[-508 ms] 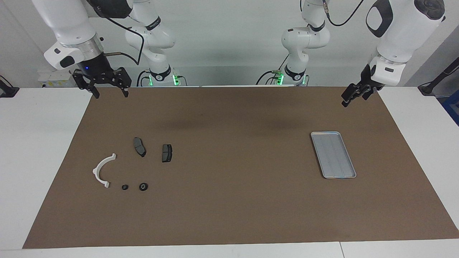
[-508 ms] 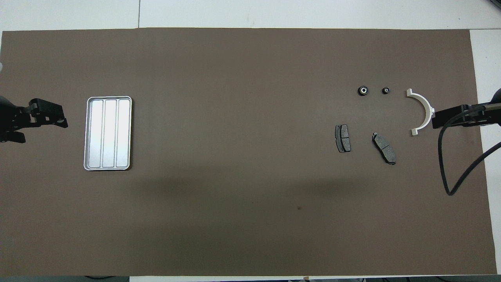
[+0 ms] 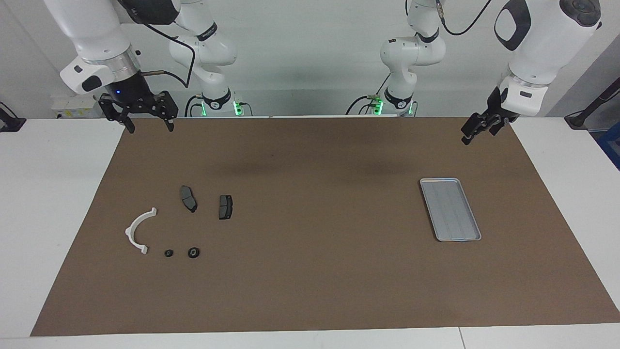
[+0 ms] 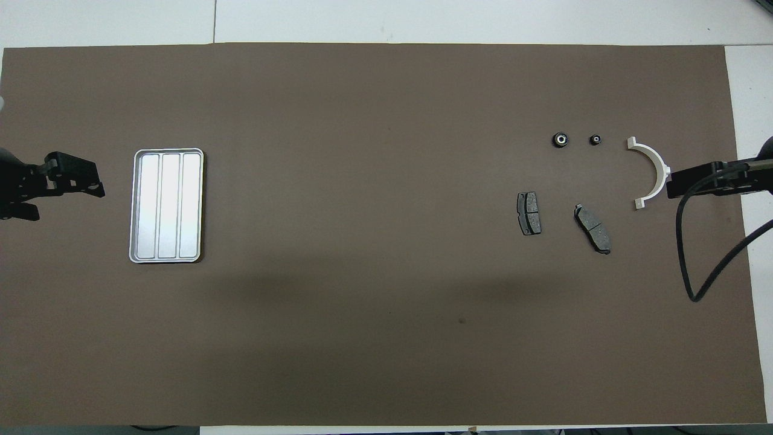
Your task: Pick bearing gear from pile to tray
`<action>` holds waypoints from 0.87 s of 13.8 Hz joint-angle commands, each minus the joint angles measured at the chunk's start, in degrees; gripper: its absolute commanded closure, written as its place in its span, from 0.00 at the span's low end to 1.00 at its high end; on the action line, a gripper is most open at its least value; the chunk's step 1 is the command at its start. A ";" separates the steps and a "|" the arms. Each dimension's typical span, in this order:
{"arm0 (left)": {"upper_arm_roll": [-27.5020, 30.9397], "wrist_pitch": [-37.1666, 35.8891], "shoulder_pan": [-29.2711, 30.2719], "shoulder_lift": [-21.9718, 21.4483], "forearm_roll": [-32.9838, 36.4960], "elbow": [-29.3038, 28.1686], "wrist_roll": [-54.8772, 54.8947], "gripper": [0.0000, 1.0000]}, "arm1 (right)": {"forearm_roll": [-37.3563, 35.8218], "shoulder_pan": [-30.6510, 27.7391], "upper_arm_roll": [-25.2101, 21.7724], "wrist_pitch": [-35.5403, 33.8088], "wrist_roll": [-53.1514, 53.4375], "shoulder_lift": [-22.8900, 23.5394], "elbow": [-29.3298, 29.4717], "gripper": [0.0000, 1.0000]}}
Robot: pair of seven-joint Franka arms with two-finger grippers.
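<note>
Nothing among the parts has shifted since the earlier frame; the right arm's head sits still over the mat's corner, and the left arm waits as before.

Contents, taken across the facing view:

1. Right gripper (image 3: 148, 126): raised over the mat corner at the right arm's end of the counter (image 3: 43, 203); jaws wide, holding nothing.
2. Pile, lying on the brown mat (image 3: 310, 271) toward the right arm's end:
 - white half-ring (image 3: 137, 231), flat, its open side toward the other parts;
 - small black round piece (image 3: 168, 253), just beside the half-ring's end;
 - larger black round piece (image 3: 193, 252), near the small one, light centre visible from overhead (image 4: 561, 139);
 - brake pad (image 3: 188, 198), dark grey, nearer to the robots than the round pieces;
 - second brake pad (image 3: 225, 207), beside the first, apart from it.
3. Tray (image 3: 450, 209): silver-grey, flat, ribbed floor, toward the left arm's end, well apart from the pile; holds nothing.
4. Left gripper (image 3: 471, 134): raised over the mat's edge at the left arm's end, nearer the bases than the tray; jaws apart, holding nothing.
</note>
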 commanded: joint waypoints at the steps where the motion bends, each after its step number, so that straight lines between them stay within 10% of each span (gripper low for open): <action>1: -0.33 0.18 0.34 -1.27 0.17 -1.22 0.35 0.00 | -0.62 0.13 -0.07 0.35 -0.04 -1.14 -0.77 0.00; 12: -0.33 0.10 0.34 -1.27 0.17 -1.22 0.44 0.00 | -0.54 -0.05 0.02 0.00 -1.01 -0.71 -0.85 0.00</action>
